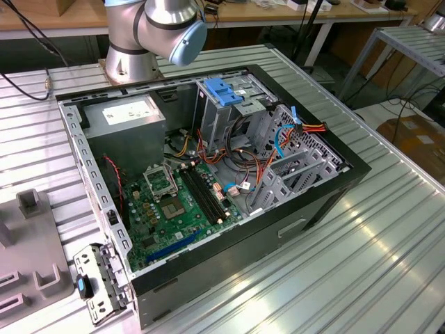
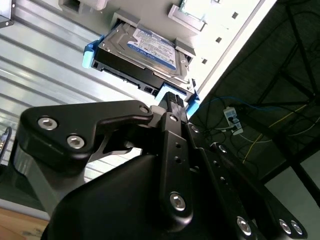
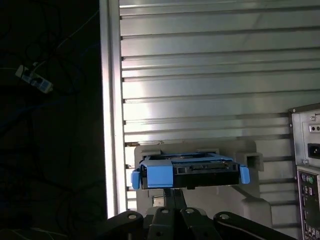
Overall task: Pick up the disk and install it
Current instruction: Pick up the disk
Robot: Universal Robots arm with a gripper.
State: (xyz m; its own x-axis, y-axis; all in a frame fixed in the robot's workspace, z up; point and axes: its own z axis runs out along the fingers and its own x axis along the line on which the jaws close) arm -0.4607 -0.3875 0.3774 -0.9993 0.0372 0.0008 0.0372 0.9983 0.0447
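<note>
Disk (image 2: 142, 47) upright (label sideways), long axis pointing away from gripper (image 2: 169, 102).

Ribbed metal table (image 1: 361, 236), wooden bench (image 1: 264, 14) behind, grey rack (image 1: 410, 42) beside

Disk (image 2: 145, 47): dark metal, white label w/ blue band, bright blue plastic rails. Holder (image 3: 250, 200): pale grey. Counter (image 1: 368, 271): silver, ribbed in long stripes. PC case (image 1: 229, 268): black outside, bare grey metal inside. Circuit board (image 1: 167, 209): green, w/ a blue slot at one edge. Cage (image 1: 221, 90): grey w/ blue top. Wires (image 1: 309, 129): red, orange, yellow, blue. Arm (image 1: 156, 31): silver-grey, pale blue cap.
</note>
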